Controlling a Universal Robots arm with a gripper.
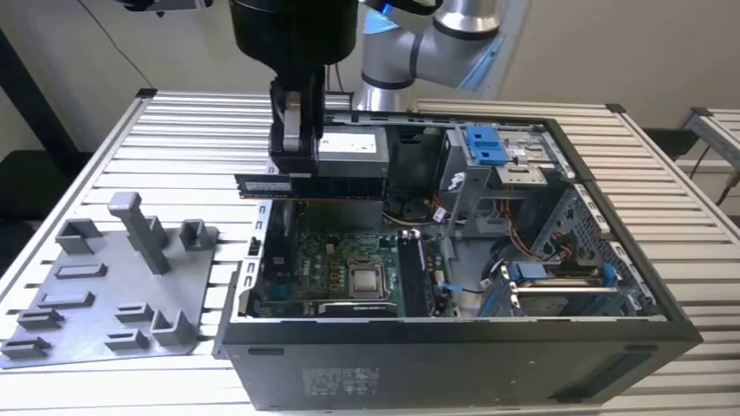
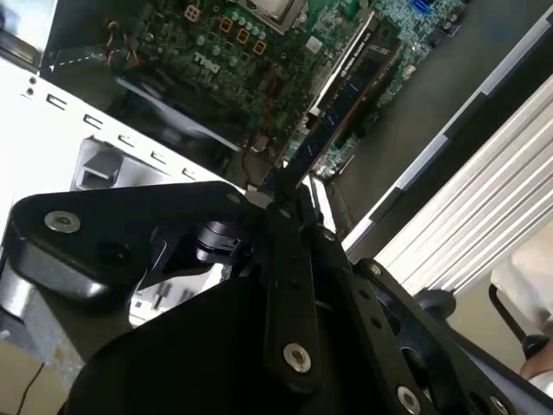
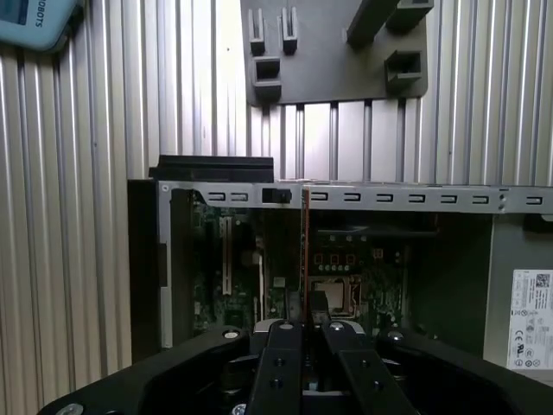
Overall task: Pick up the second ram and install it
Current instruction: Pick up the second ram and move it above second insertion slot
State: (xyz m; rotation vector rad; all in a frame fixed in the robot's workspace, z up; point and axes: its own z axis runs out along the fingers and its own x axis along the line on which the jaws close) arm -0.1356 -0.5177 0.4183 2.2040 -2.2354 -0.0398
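In the exterior view my gripper [image 1: 294,165] hangs over the rear left corner of the open computer case [image 1: 463,351] and is shut on the second ram [image 1: 312,185]. The ram is a long thin strip held level, flat side toward the camera, a little above the green motherboard [image 1: 335,256]. Both wrist views show it edge-on, running out from the closed fingertips: the ram [image 3: 304,251] over the board, and the ram [image 2: 324,130] slanting away from the gripper [image 2: 281,186]. The gripper [image 3: 304,324] clamps the strip near its middle.
A grey fixture tray [image 1: 104,295] with upright posts lies on the slatted table at the exterior view's left. Inside the case are a processor socket [image 1: 367,279], a dark module [image 1: 414,276] standing in a slot beside it, the power supply [image 1: 347,147] and light-blue drive clips [image 1: 486,146].
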